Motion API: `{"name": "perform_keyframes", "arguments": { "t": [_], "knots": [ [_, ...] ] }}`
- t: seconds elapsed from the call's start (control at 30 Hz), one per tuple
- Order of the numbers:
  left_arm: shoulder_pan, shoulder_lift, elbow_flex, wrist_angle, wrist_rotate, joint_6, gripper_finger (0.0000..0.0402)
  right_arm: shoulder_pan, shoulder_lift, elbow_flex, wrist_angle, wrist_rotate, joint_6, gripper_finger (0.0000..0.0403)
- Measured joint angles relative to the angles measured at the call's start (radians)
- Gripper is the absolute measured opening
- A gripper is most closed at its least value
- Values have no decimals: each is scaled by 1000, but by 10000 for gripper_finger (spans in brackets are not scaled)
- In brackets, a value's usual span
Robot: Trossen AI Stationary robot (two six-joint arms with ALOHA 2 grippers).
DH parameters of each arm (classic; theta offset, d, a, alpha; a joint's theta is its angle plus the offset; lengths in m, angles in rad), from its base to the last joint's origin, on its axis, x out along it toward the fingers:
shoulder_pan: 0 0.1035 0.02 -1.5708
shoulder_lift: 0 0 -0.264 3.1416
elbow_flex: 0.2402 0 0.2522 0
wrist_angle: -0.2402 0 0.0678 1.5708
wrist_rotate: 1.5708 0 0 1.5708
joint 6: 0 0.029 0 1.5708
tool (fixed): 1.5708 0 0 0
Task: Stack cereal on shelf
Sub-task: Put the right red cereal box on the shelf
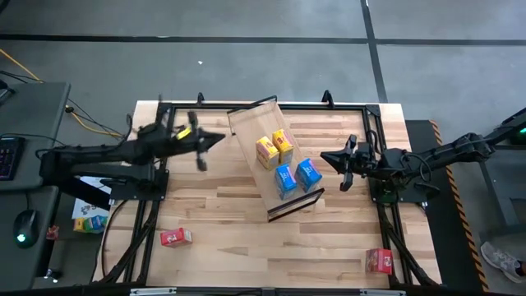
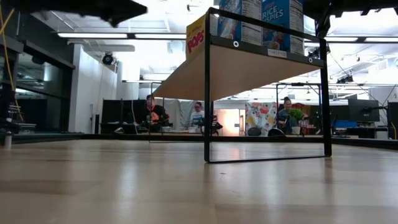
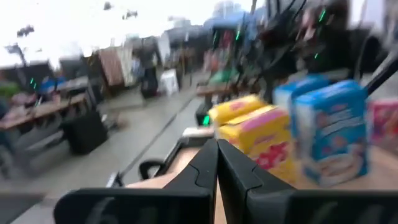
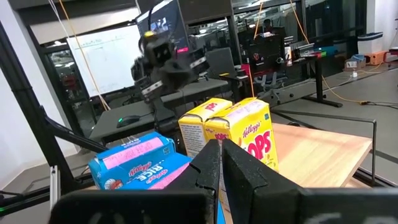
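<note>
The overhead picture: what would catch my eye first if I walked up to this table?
Probably the light-wood shelf set at a slant in the middle of the table, with two yellow cereal boxes and two blue ones grouped at one end. Next, the two dark arms facing it, the left gripper and right gripper, both shut and empty. Two red boxes wait near the table's front edge.
</note>
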Motion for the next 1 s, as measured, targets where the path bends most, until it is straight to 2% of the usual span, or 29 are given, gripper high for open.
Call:
{"name": "perform_keyframes", "arguments": {
  "t": [0.13, 0.23, 0.43, 0.67, 0.93, 1.0],
  "knots": [
    [-49, -141, -165, 155, 1, -24, 0, 0, 0, 0, 8, 0, -23, 11],
    [-63, -215, -234, 185, 0, -30, 0, 0, 0, 0, 24, 1, -45, 11],
    [-67, -295, -242, 180, 0, -70, 0, 0, 0, 0, 33, 1, -45, 11],
    [-67, -304, -242, 177, 0, -75, 0, 0, 0, 0, 33, 1, -45, 11],
    [-67, -304, -242, 177, -1, -74, 0, 0, 2, 0, 34, 75, -19, 11],
    [-67, -304, -242, 177, -1, -74, 0, 0, 11, 0, 47, 122, -19, 12]
  ]
}}
